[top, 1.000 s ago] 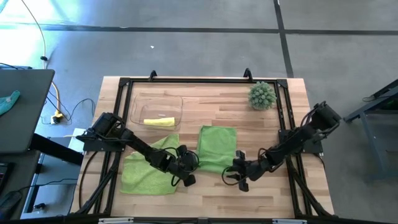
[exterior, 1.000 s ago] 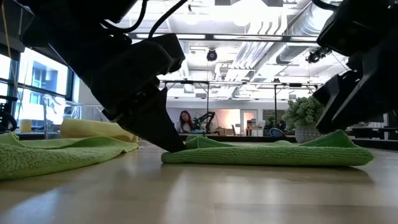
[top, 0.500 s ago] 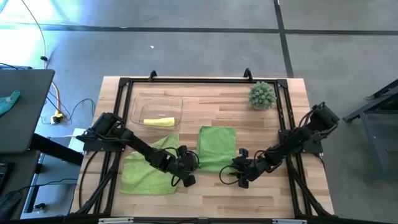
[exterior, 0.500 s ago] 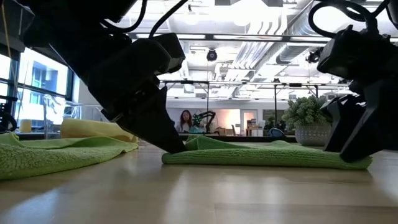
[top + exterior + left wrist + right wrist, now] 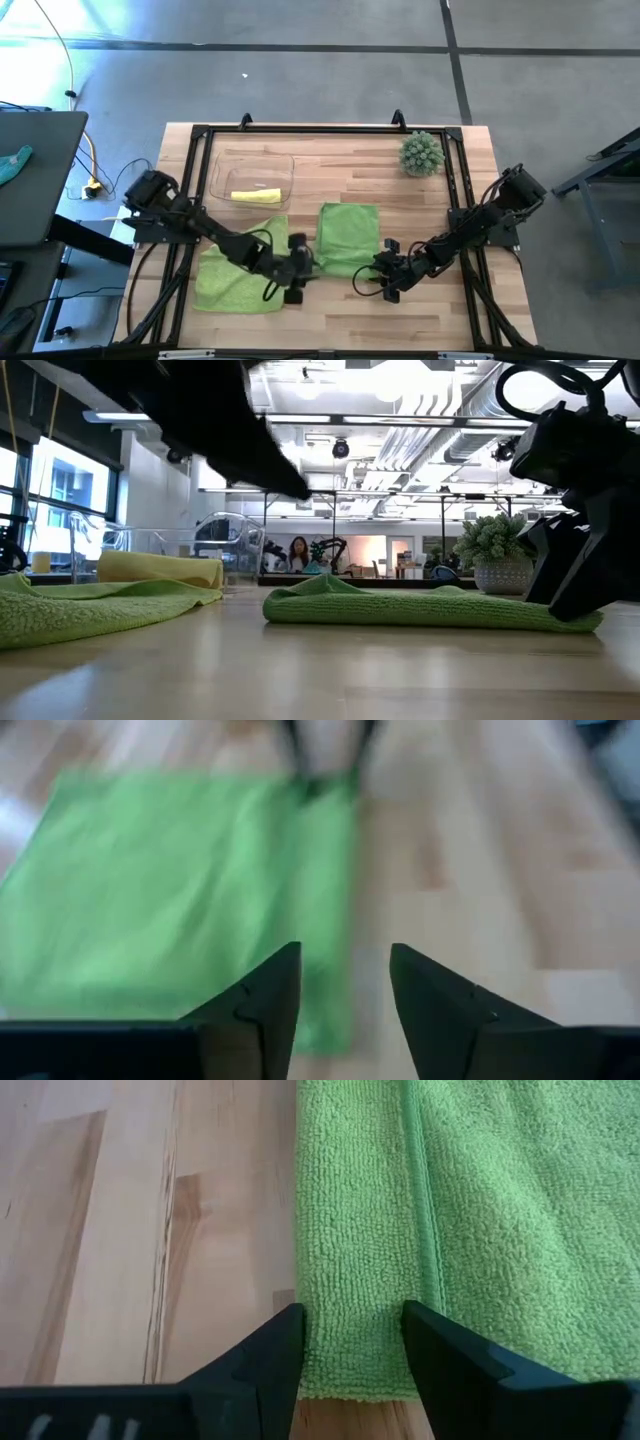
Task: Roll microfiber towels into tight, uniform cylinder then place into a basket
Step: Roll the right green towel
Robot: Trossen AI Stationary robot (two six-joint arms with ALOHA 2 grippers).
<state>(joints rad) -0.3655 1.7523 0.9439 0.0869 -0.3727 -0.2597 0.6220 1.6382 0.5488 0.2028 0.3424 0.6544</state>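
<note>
Bare wooden tabletop (image 5: 340, 170) lay open across the upper middle of the high view, between the clear plastic basket (image 5: 251, 176) at upper left and the spiky green ball plant (image 5: 421, 153) at upper right. Two flat lime green towels (image 5: 350, 236) filled the lower centre.

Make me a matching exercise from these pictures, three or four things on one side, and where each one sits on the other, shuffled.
Things:
1. yellow towel
2. folded green towel
3. spiky ball plant
4. crumpled green towel

Places:
A. far right part of the table
B. under the left arm
C. inside the clear basket
D. middle of the table, between the two grippers

Pairs: 1-C, 2-D, 3-A, 4-B
</note>
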